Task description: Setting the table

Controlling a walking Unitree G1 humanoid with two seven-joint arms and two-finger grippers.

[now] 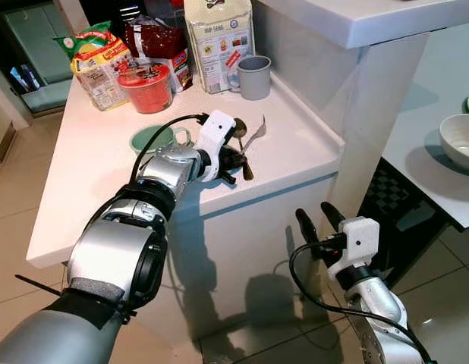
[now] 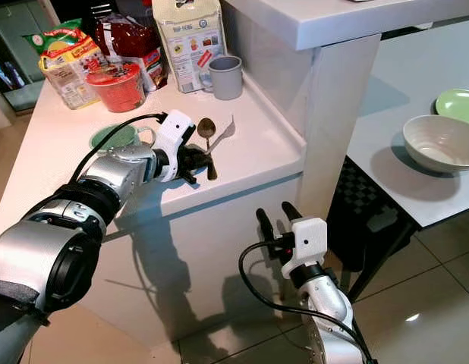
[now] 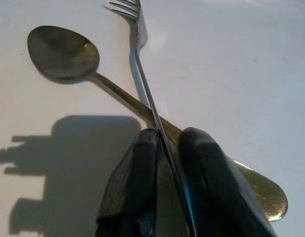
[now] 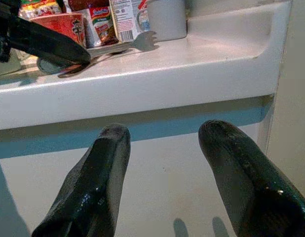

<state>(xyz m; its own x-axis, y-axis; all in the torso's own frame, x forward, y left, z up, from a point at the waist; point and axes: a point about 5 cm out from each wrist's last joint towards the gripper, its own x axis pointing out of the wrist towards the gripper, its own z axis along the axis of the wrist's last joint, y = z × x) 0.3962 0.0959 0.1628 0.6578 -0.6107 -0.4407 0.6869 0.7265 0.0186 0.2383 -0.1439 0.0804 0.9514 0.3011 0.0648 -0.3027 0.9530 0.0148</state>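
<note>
From the head, the left gripper is reaching over the white counter and pinching the handle of a fork that is lying crossed with a spoon just beside a green mug, while the right gripper is hanging below the counter edge with its fingers spread apart. Along the left wrist, the two black fingers are closing on the fork where it is crossing over the spoon. Along the right wrist, the parted fingers are pointing at the counter front, and the fork is resting on top near a grey cup.
</note>
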